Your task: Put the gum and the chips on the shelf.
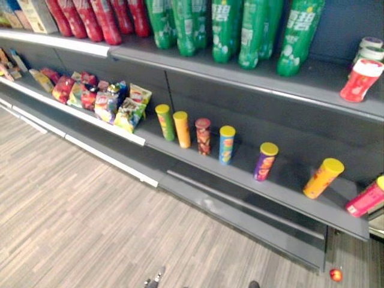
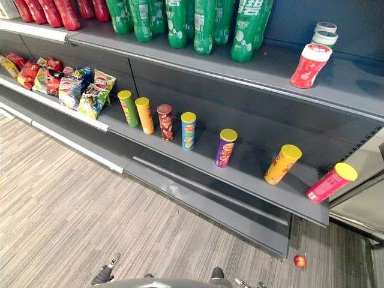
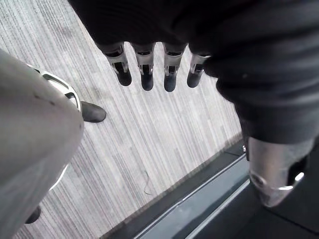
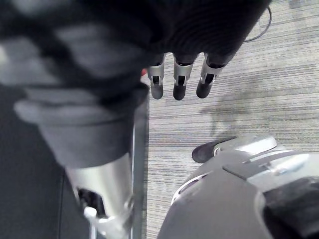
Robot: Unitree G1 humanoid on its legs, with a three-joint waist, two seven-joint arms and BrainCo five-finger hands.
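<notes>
Left hand (image 3: 145,69) and right hand (image 4: 180,82) are hanging empty, fingers loosely straight, over the floor (image 3: 149,134) beside the shelf (image 2: 255,174); chip tubes (image 2: 188,130) and gum jars (image 2: 311,66) are standing beyond them.

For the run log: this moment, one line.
left hand open, empty; right hand open, empty; chip cans on middle shelf; gum jars on upper shelf

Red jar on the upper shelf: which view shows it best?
The right eye view: the red jar stands whole on the upper shelf, well inside the picture. The left eye view has it at the right edge. The wrist views look past the left hand and the right hand at the floor.
</notes>
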